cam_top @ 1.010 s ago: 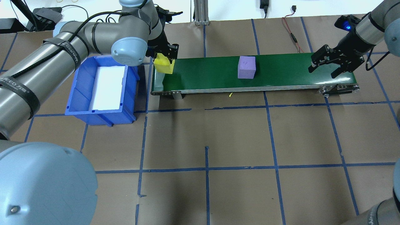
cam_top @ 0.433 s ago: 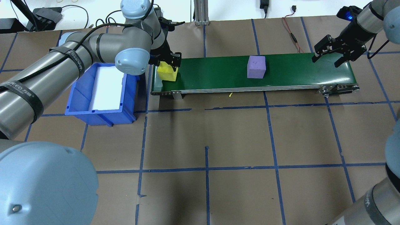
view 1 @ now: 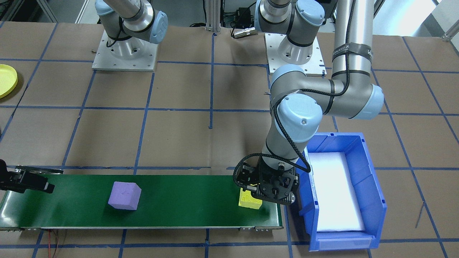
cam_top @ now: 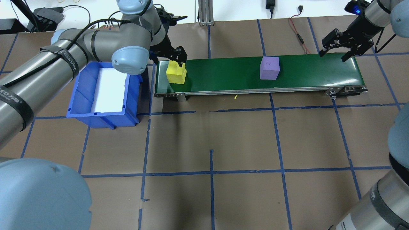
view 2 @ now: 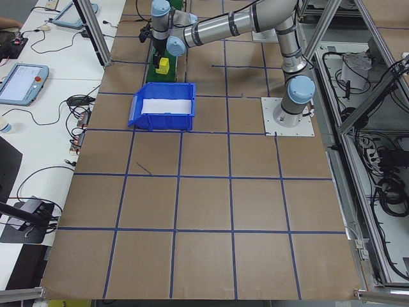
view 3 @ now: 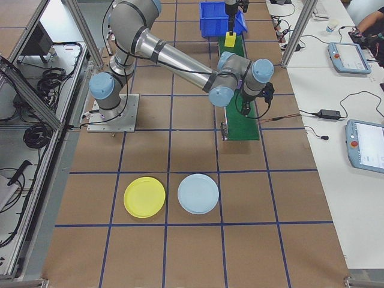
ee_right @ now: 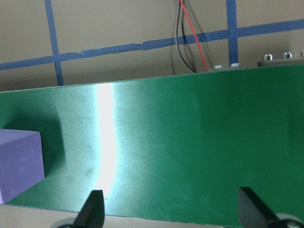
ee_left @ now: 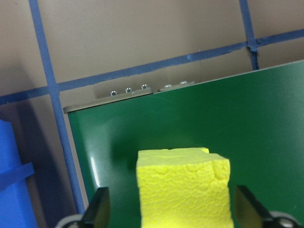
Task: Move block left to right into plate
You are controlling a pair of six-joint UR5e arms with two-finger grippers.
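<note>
Two blocks (cam_top: 176, 72) (cam_top: 269, 68), two plates (view 3: 144, 197) (view 3: 198, 193), one bin (cam_top: 103, 92), one belt (cam_top: 306, 72).

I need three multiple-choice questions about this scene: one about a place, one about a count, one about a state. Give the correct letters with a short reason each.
1. Where is the purple block?
A. on the green belt
B. in the blue bin
C. on the yellow plate

2. How many blocks are on the belt?
A. one
B. two
C. three

3. How is the left gripper at the yellow block?
A. shut on it
B. far away from it
C. open, one finger on each side

Answers:
1 A: the overhead view shows it mid-belt.
2 B: only a purple and a yellow one.
3 C: the left wrist view shows gaps between both fingers and the block.
</note>
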